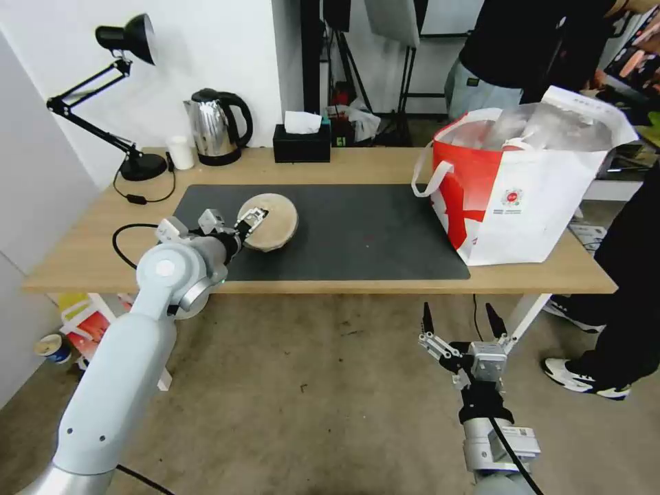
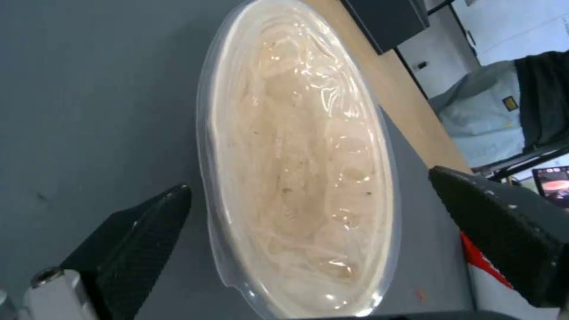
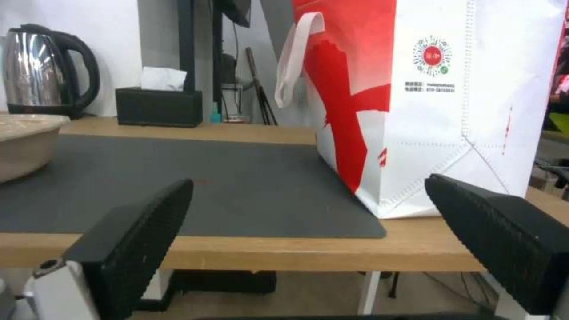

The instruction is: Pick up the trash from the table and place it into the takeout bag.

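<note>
The left end effector (image 1: pixel 256 223) is out over the near left part of the dark grey mat (image 1: pixel 357 234) on the counter (image 1: pixel 82 254), right at the beige paper bowl (image 1: pixel 271 222), which sits upright on its base with its flat round top facing up. In the left wrist view the bowl (image 2: pixel 296 160) sits between the two black fingers (image 2: pixel 142 240), its top covered by a clear plastic lid over pale contents; the fingers are spread wide on either side of it with gaps showing, so whether either pad touches the rim cannot be told. The takeout bag (image 1: pixel 529 206) stands upright at the right end of the counter, partly on the mat, its mouth open with silver foil lining and crumpled clear plastic showing inside, a white strap handle hanging over its red side panel. The right end effector (image 1: pixel 464 320) hangs below the counter's front edge, in front of the bag, its fingers (image 3: pixel 136 240) spread apart and holding nothing; from its wrist camera the bag (image 3: pixel 450 111) rises just past the counter edge and the bowl (image 3: pixel 24 142) sits far off on the mat. Along the back of the counter stand a black desk lamp (image 1: pixel 124 96), a small white cup (image 1: pixel 181 152), a steel kettle (image 1: pixel 216 127) and a black tissue box (image 1: pixel 301 143)
</note>
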{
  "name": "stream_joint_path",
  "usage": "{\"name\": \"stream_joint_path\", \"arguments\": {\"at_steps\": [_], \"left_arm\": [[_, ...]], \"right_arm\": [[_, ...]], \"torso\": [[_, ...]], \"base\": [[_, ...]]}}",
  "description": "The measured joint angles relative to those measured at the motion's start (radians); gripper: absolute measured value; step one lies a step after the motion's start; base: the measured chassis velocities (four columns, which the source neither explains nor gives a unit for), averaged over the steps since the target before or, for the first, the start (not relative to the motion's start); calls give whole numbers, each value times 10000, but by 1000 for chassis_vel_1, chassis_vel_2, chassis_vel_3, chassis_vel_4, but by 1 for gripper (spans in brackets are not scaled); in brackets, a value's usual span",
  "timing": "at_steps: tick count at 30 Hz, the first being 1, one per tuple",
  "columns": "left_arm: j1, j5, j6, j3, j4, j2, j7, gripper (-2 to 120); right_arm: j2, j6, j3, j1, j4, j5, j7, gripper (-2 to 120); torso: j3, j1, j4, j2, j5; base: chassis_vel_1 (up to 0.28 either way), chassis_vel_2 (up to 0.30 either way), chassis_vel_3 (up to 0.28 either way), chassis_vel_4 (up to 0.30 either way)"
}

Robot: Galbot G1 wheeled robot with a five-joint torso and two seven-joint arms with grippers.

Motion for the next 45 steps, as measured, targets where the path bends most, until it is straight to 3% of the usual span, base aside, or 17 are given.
{"name": "stream_joint_path", "arguments": {"at_steps": [11,33,36,39,45], "left_arm": [[29,81,-1,26,89,-69,42,99],[99,198,1,25,218,-165,146,28],[186,283,-1,-9,168,-175,170,9],[248,345,-9,-31,127,-184,210,1],[352,492,-33,-60,82,-199,288,0]], "right_arm": [[0,0,0,0,0,0,0,100],[0,0,0,0,0,0,0,100],[0,0,0,0,0,0,0,100],[0,0,0,0,0,0,0,100],[0,0,0,0,0,0,0,100]], "torso": [[-1,0,0,0,0],[-2,0,-1,0,0],[-1,0,0,1,0],[-2,0,0,0,0],[-1,0,0,3,0]], "base": [[0,0,0,0],[0,0,0,0],[0,0,0,0],[0,0,0,0],[0,0,0,0]]}}
